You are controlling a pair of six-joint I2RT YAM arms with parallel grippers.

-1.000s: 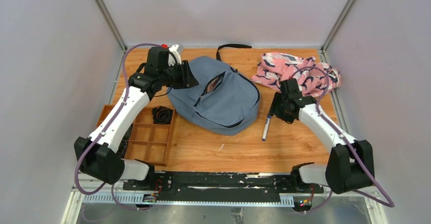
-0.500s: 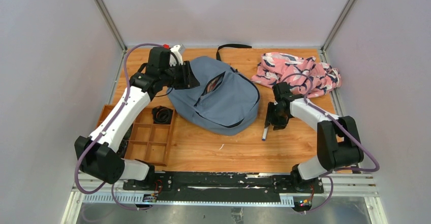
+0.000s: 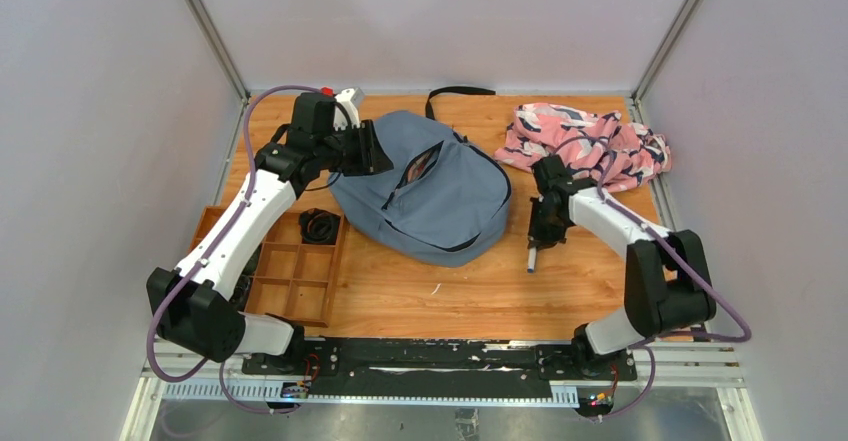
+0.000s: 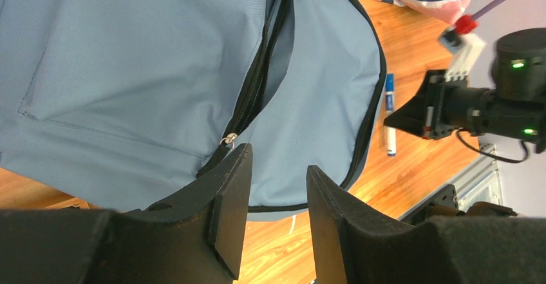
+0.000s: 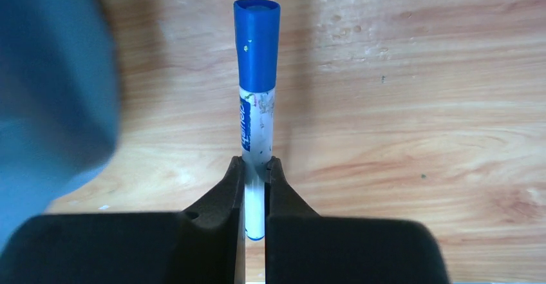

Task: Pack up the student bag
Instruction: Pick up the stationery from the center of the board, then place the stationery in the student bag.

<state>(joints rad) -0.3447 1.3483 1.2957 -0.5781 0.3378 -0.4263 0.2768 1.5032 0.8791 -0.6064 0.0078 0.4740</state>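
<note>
Since the earlier frames the right gripper [image 3: 538,239] has come in beside the bag and its jaws have closed on the marker [image 3: 532,259], which has shifted slightly to the right. The left arm has not moved.

The student bag [image 3: 430,196] lies flat on the table [image 3: 430,296], just above centre frame. Its zip is partly open, and a black strap [image 3: 460,90] trails off its upper edge.

The left gripper [image 3: 362,149] sits at the bag's upper left edge. The wrist view shows its jaws apart with nothing between them, close to the zip pull [image 4: 227,142].

The marker has a white barrel and a blue cap. It is gripped on the barrel, just right of the bag's lower right edge.

A patterned pink cloth [image 3: 585,146] lies at upper right. A compartmented wooden tray [image 3: 333,286] at lower left holds a black coil [image 3: 320,226] in its upper right compartment.
</note>
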